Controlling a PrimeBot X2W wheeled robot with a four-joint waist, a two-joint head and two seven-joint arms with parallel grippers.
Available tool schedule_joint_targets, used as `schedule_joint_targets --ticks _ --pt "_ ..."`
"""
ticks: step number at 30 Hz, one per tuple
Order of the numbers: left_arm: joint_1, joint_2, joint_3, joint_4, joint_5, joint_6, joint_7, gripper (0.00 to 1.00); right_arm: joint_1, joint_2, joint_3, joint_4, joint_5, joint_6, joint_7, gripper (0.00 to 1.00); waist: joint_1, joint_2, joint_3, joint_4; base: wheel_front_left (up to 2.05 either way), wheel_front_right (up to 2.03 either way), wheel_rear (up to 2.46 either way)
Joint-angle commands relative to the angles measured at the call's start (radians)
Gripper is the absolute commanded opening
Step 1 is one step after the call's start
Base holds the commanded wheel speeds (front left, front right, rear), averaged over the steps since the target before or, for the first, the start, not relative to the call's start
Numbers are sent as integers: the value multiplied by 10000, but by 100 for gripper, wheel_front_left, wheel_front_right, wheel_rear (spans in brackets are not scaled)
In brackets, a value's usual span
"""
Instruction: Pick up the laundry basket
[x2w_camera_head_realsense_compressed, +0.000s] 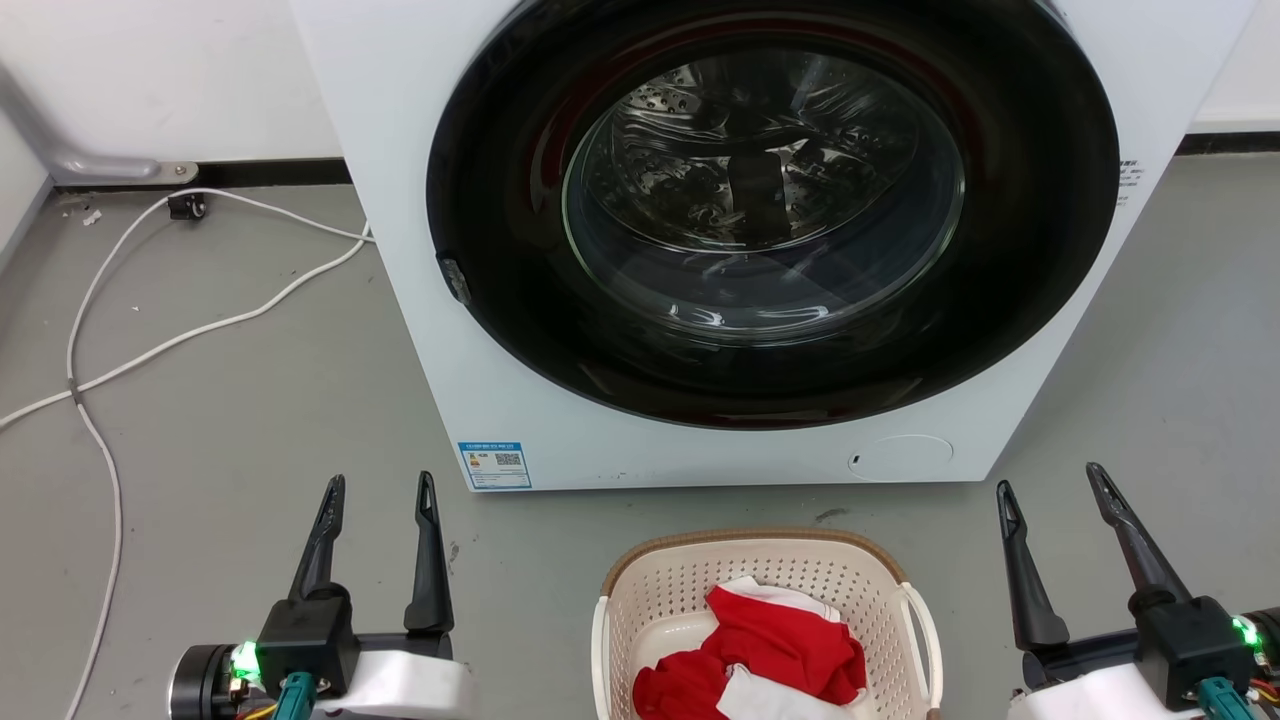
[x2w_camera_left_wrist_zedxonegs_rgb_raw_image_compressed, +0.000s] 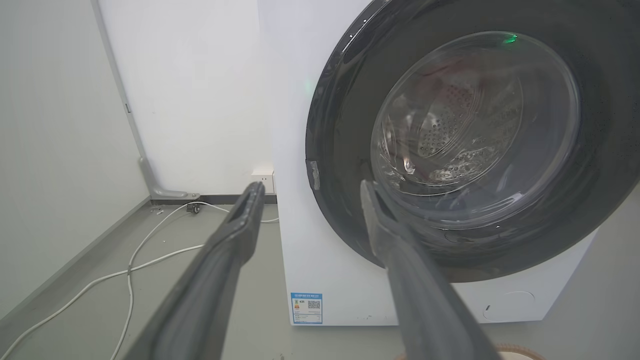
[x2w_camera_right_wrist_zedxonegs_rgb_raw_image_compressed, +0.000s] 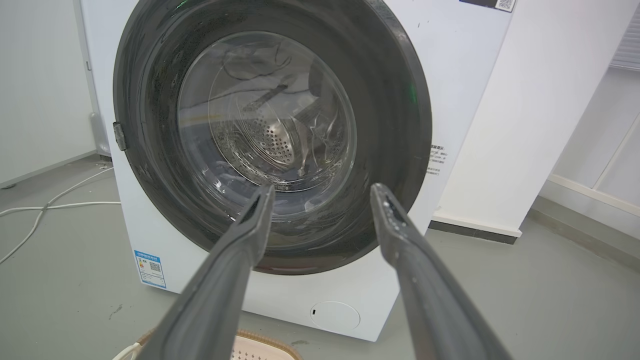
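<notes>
The laundry basket (x2w_camera_head_realsense_compressed: 690, 585) stands on the grey floor (x2w_camera_head_realsense_compressed: 250, 420), just in front of the front-loading washing machine (x2w_camera_head_realsense_compressed: 700, 455), and holds red-and-white clothing (x2w_camera_head_realsense_compressed: 780, 640). It lies between my left pincer (x2w_camera_head_realsense_compressed: 382, 480) and my right pincer (x2w_camera_head_realsense_compressed: 1048, 478). Both pincers are spread open, empty and clear of it
</notes>
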Motion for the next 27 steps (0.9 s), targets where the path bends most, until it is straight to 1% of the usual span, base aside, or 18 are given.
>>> schedule_joint_targets --ticks 1,5,8,11,14,20,27 --pt "-23 27 -22 40 -37 28 -31 100 28 -47 -18 24 53 -7 -21 100 0 -1 23 -3 0 0 0" --pt "-264 25 -86 146 -132 -72 -30 100 -40 -47 -100 108 25 -7 -21 100 0 -1 93 -2 0 0 0" --pt "-609 28 -128 486 -303 -297 -30 100 -283 -48 -243 363 -133 -7 -21 100 0 -1 271 -24 0 0 0" --pt "-1110 25 -160 1048 -389 -548 -30 100 -619 -44 -403 919 -374 -7 -20 100 0 -1 570 -81 0 0 0" --pt "-1711 27 -226 1911 -409 -805 -30 100 -1134 -43 -567 1520 -603 -7 -20 100 0 -1 1027 -133 0 0 0" --pt "-3063 28 -536 4063 -354 -1175 -30 100 -2309 -92 -842 3063 -1080 -7 -20 100 0 -1 2082 -226 0 0 0" --pt "-4437 27 -962 6284 -501 -1458 -30 100 -3573 -469 -560 4761 -1202 -7 -20 100 0 -1 3277 -254 0 0 0"
